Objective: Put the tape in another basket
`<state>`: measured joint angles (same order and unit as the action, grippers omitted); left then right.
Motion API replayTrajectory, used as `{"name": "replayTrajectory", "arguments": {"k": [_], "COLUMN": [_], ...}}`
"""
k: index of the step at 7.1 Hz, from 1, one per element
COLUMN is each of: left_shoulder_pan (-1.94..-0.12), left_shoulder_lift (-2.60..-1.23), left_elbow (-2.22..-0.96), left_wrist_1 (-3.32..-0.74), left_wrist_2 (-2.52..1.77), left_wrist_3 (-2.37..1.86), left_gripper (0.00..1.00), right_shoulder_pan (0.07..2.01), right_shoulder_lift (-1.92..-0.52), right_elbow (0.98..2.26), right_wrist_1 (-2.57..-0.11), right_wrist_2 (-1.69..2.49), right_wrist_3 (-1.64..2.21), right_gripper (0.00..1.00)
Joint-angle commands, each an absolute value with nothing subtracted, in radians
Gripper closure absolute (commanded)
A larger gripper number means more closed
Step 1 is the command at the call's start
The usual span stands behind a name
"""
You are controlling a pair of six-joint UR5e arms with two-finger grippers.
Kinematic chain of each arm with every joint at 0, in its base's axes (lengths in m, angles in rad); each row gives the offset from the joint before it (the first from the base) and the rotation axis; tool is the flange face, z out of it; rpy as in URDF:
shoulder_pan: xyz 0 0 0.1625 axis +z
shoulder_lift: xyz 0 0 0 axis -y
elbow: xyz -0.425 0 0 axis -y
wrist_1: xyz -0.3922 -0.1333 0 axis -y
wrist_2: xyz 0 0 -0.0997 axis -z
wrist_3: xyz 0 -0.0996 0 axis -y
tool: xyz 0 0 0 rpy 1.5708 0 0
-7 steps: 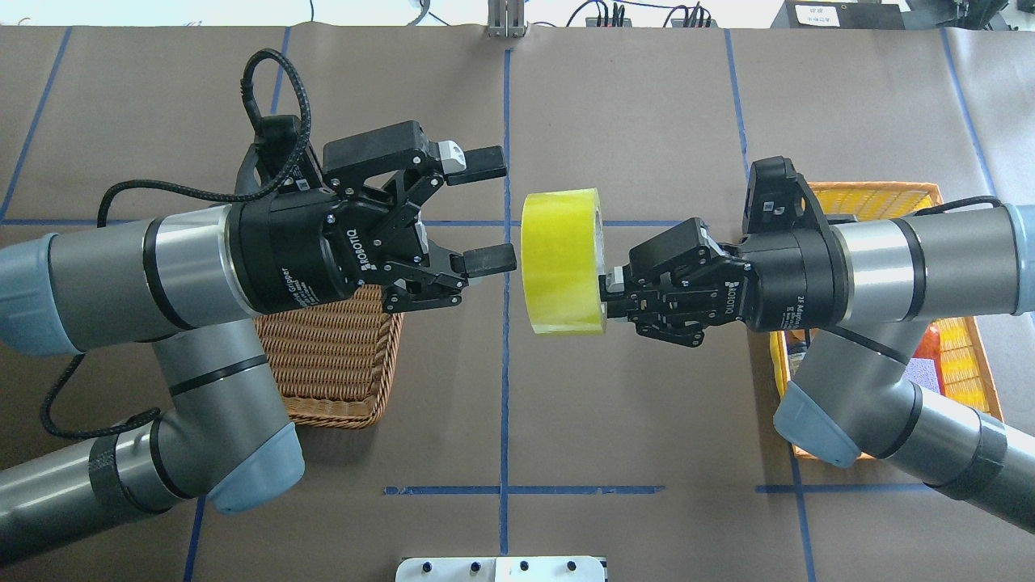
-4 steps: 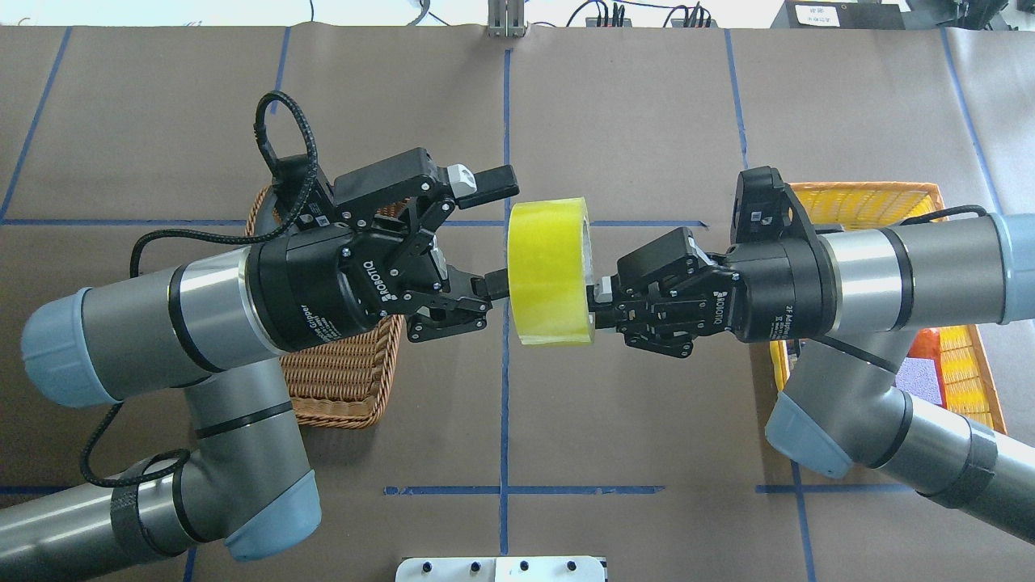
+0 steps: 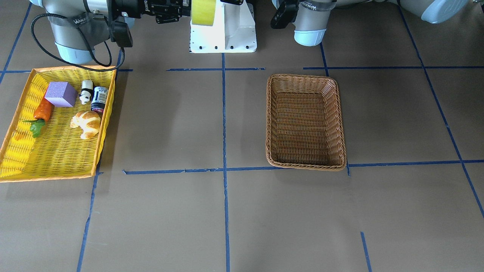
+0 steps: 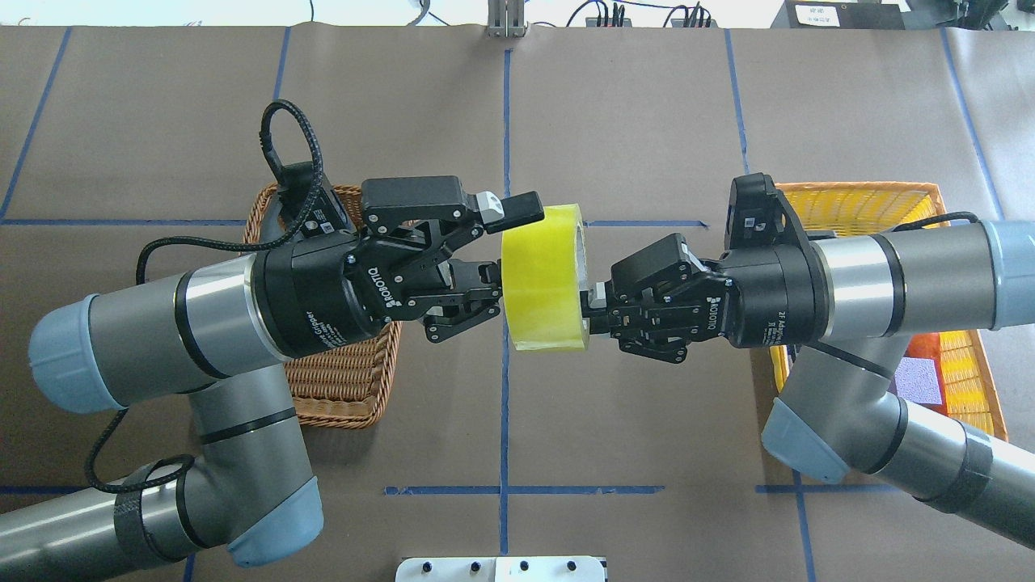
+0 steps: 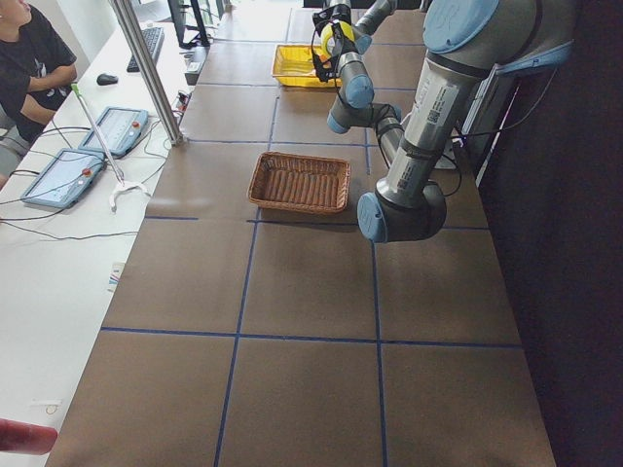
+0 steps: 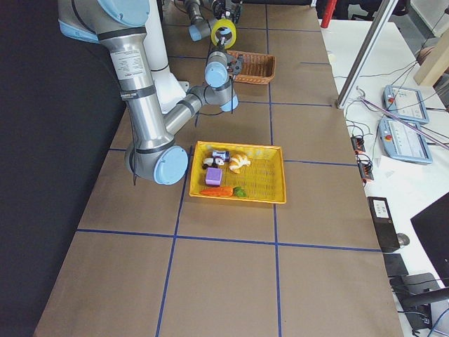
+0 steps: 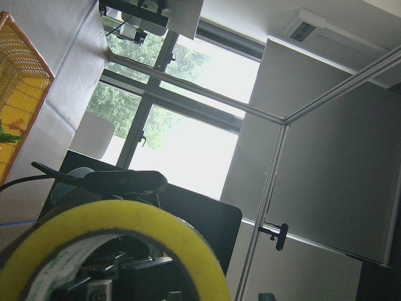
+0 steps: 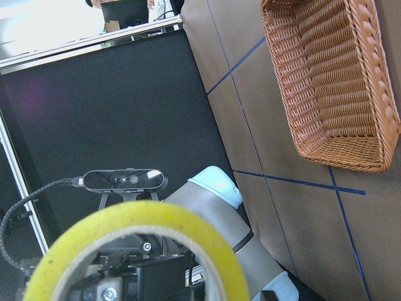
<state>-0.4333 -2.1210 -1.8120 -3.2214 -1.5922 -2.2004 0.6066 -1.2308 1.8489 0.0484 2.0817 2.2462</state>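
- Tape point(image 4: 543, 283): yellow roll held in the air over the table's blue centre line. It stands on edge with one open face toward each of my grippers. The white core has print, too small to read.
- My right gripper point(image 4: 597, 305): jaws nearly together, pinched on the roll's wall at its right side. This one carries the tape.
- My left gripper point(image 4: 509, 242): jaws nearly together and still closing. One finger is at the roll's top rim, the other at its left face. I cannot tell whether that one goes into the core.
- Writing: "ROBOTIQ" in white on both gripper bodies. "Gripper" is on my left collar and "2F" starts the line on my right collar; the rest is unreadable.
- Basket point(image 3: 270, 121): brown wicker, on the table under my left arm, well apart from the tape.
- Yellow tray point(image 3: 53, 158): orange rim, under my right arm. It holds a purple block point(image 3: 60, 94), croissant point(image 3: 87, 122), carrot point(image 3: 42, 111), panda figure point(image 3: 86, 91) and small jar point(image 3: 100, 99), label unreadable.
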Motion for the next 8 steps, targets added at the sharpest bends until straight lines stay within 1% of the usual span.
{"name": "replayTrajectory", "arguments": {"k": [1,4,5,6,8], "left_shoulder_pan": [-0.433,-0.458,-0.480,-0.532,-0.722], "left_shoulder_lift": [-2.114,-2.100,-2.045,-1.989,-1.985], "left_elbow": [-1.807,-1.842,-1.848,-1.829,-1.812], "left_wrist_1": [-3.221,-3.220,-3.215,-3.206,-2.907], "left_wrist_2": [-1.592,-1.600,-1.603,-1.668,-2.038], "left_wrist_3": [-2.189,-2.166,-2.164,-2.160,-2.063], "left_gripper": [1.00,1.00,1.00,1.00,1.00], "right_shoulder_pan": [0.607,0.621,0.677,0.730,0.892], "right_shoulder_lift": [-1.230,-1.265,-1.311,-1.331,-1.411], "right_elbow": [1.848,1.851,1.853,1.852,1.859], "right_wrist_1": [0.049,0.069,0.072,0.058,-0.025], "right_wrist_2": [2.082,2.085,2.086,2.088,2.103], "right_wrist_3": [2.243,2.246,2.240,2.238,2.217], "right_gripper": [0.00,0.00,0.00,0.00,0.00]}}
